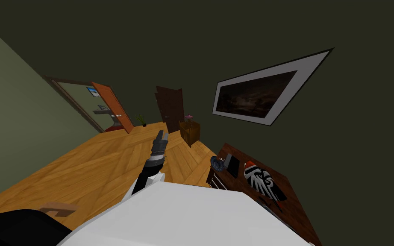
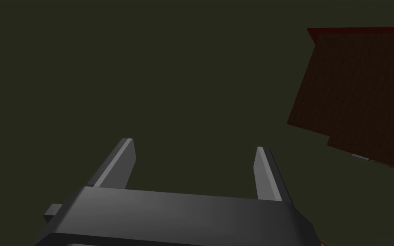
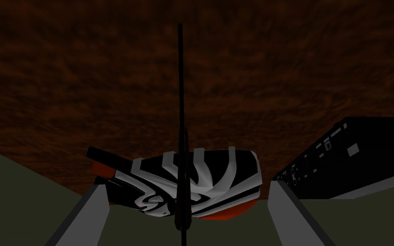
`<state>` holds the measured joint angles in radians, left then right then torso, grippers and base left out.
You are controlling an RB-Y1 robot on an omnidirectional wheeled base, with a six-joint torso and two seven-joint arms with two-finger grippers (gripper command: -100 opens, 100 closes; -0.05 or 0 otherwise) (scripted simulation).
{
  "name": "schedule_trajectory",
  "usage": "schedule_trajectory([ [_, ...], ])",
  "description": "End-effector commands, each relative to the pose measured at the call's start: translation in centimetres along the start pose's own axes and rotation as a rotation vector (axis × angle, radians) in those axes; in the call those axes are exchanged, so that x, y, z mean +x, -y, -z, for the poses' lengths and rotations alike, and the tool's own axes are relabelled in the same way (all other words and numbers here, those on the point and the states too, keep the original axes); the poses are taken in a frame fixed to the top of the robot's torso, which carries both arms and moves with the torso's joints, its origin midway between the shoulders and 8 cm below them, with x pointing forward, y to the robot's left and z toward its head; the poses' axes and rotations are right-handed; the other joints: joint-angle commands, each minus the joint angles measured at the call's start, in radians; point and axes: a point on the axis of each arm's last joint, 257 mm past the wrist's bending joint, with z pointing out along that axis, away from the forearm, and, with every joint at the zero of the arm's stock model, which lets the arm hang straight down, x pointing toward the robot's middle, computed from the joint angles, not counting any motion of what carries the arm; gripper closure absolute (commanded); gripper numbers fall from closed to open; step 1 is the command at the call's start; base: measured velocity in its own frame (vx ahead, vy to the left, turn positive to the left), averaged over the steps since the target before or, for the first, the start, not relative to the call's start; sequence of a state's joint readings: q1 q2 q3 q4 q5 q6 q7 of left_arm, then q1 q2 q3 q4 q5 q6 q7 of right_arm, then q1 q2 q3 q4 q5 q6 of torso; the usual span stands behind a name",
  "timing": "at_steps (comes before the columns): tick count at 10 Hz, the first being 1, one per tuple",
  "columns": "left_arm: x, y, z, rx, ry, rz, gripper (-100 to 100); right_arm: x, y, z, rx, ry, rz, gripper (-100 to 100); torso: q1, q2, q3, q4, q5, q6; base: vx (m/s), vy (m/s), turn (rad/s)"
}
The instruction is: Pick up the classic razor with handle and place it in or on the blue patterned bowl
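Black thin razor (image 3: 180, 85) lies midway between right tool's (image 3: 188, 186) spread fingers (image 3: 90, 211).

On left arm (image 1: 149, 171): white shell, then black section, grey ribbed wrist, dark end. On left gripper (image 2: 195, 145): dark grey box with rounded edges, small tab at side, two light grey blade fingers (image 2: 117, 162) with slanted tips. On right gripper (image 3: 189, 185): same pale fingers (image 3: 85, 218), darker outer edges.
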<state>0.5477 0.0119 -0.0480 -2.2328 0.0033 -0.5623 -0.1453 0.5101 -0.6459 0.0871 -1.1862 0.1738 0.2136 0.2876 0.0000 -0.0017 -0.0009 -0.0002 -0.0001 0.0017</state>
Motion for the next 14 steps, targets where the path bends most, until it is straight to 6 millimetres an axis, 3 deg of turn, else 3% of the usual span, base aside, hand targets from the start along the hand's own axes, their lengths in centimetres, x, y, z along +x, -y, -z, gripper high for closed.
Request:
schedule_trajectory([
  [1, 0.0, 0.0, 0.0, 0.000, 0.000, 0.000, 0, -0.3, -0.4, -0.7, 0.016, 0.003, -0.018, -100, 0.000, 0.000, 0.000, 0.000, 0.000, 0.000, -0.066, -0.015, 0.177],
  [9, 0.0, 0.0, 0.0, 0.000, 0.000, 0.000, 0, -1.3, -2.3, -3.2, 0.064, 0.005, -0.086, -100, -0.003, 0.009, 0.005, 0.002, -0.001, 0.000, -0.110, -0.037, 0.130],
  [10, 0.0, 0.0, 0.0, 0.000, 0.000, 0.000, 0, -1.2, -2.3, -3.2, 0.067, 0.004, -0.087, 100, -0.002, 0.005, 0.003, 0.001, 0.000, 0.001, -0.011, -0.003, -0.005],
  [14, 0.0, 0.0, 0.0, 0.000, 0.000, 0.000, 0, -1.3, -2.3, -3.2, 0.068, 0.005, -0.094, 100, -0.001, -0.001, -0.001, -0.001, -0.001, -0.002, -0.001, -0.001, -0.004],
])
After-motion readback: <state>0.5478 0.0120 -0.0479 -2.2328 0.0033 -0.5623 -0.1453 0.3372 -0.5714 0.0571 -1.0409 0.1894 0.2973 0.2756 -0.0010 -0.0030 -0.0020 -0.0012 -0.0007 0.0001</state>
